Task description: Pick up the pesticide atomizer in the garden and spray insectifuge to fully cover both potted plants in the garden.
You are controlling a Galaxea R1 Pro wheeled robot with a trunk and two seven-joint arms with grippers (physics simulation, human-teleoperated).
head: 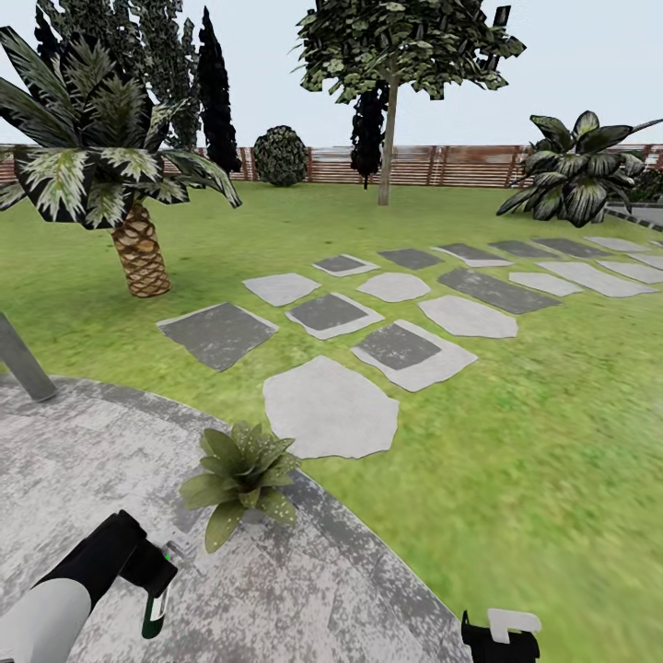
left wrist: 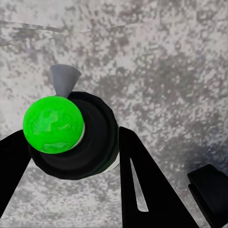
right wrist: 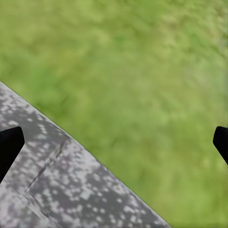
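On the grey mottled paving point(head: 83, 479), a low potted plant point(head: 241, 474) spreads its rosette of broad pointed green leaves. My left gripper point(head: 157, 585) hovers just short of it and to its left, shut on the pesticide atomizer point(head: 153, 610), a dark-green bottle with a white label hanging below the fingers. In the left wrist view the atomizer point(left wrist: 90, 140) sits between the black fingers point(left wrist: 142, 190), with a bright green ball on top and a grey nozzle point(left wrist: 63, 78). My right gripper point(right wrist: 114, 145) is open over the paving edge and grass. The second potted plant is out of view.
Stepping stones point(head: 327, 405) cross the lawn toward the slatted wooden fence point(head: 442, 166). A scaly-trunked palm point(head: 138, 249) stands at left, a thin tree point(head: 389, 120) at centre back, and a big striped-leaf plant point(head: 575, 175) at right. A grey slanted post point(head: 23, 359) rises at the paving's left edge.
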